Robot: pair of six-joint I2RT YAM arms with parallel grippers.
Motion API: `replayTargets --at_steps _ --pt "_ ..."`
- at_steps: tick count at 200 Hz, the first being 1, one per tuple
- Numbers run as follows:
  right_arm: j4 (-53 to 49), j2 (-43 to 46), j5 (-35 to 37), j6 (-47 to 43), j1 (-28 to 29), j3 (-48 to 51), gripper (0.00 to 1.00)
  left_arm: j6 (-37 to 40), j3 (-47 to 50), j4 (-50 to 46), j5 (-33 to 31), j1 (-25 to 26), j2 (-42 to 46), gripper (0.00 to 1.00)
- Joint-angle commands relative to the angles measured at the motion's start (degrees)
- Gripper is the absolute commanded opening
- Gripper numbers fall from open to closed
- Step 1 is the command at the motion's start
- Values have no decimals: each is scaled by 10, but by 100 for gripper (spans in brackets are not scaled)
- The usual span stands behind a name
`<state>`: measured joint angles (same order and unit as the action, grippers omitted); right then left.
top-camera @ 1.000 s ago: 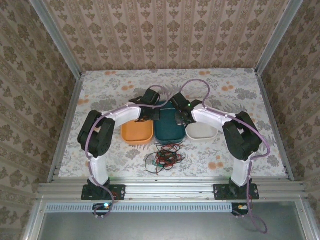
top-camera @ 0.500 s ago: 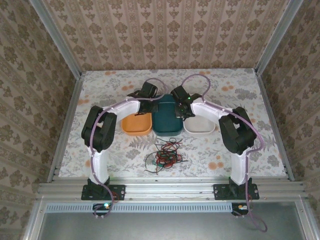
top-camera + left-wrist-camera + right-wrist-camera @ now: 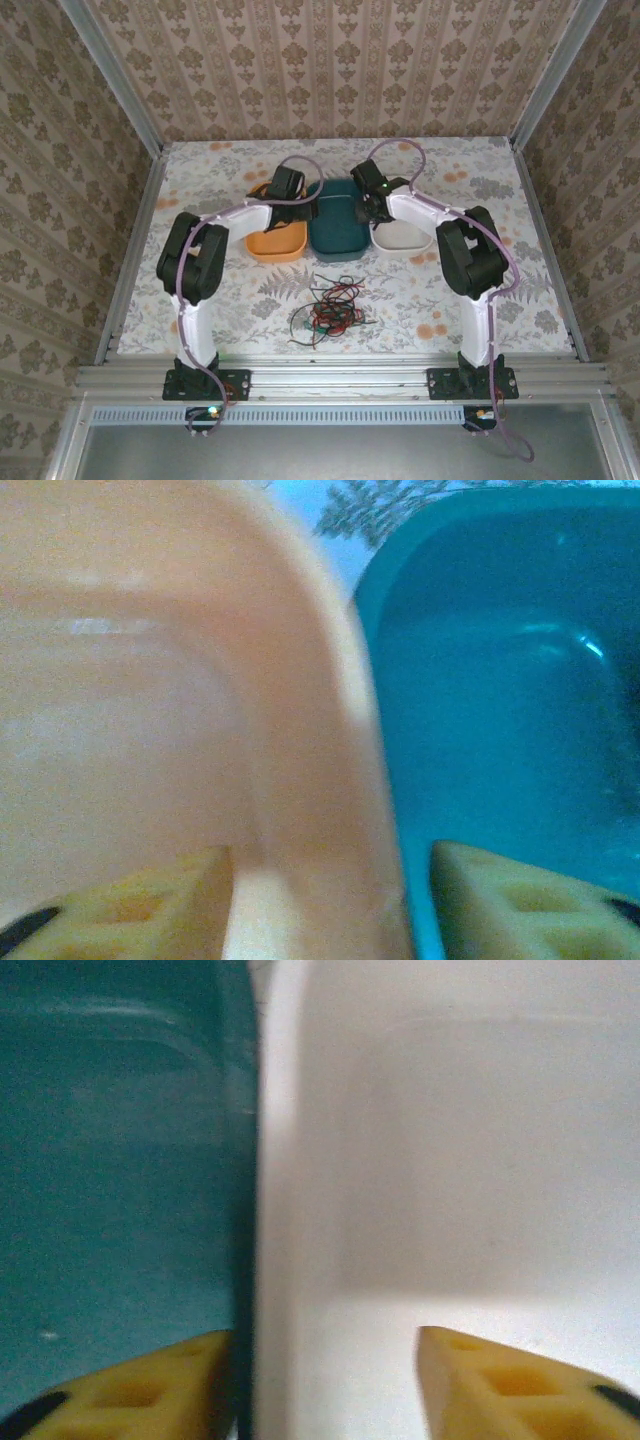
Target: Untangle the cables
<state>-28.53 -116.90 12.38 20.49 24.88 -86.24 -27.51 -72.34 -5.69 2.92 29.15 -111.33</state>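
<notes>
The cables [image 3: 326,308], thin red, green and black wires, lie in a loose tangle on the floral table near the front, apart from both grippers. My left gripper [image 3: 292,211] is open astride the wall between the orange tray [image 3: 270,244] and the teal tray [image 3: 338,240]. In the left wrist view that gripper [image 3: 330,858] has one finger inside the orange tray [image 3: 120,700] and the other inside the teal tray [image 3: 500,720]. My right gripper [image 3: 373,212] [image 3: 325,1338] is open across the teal tray's [image 3: 120,1160] rim and the white tray's [image 3: 450,1140] rim.
The three trays stand side by side across the middle of the table [image 3: 470,185]. Patterned walls and metal rails [image 3: 135,260] enclose the table on three sides. Lilac hoses [image 3: 400,150] arch over both forearms.
Both arms have reached farther back, and the three trays have shifted away from the cables with them. Both grippers have opened. The cable tangle has stayed in place.
</notes>
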Motion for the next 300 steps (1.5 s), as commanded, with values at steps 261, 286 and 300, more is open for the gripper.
replayTargets --at_steps 261,286,300 --pt "-108 335 -391 -99 187 378 47 224 336 -21 6 249 351 86" --pt "-123 315 -387 -112 187 361 48 226 336 -18 7 246 335 85" --pt "-136 299 -384 -124 187 343 48 226 335 -15 6 246 324 85"
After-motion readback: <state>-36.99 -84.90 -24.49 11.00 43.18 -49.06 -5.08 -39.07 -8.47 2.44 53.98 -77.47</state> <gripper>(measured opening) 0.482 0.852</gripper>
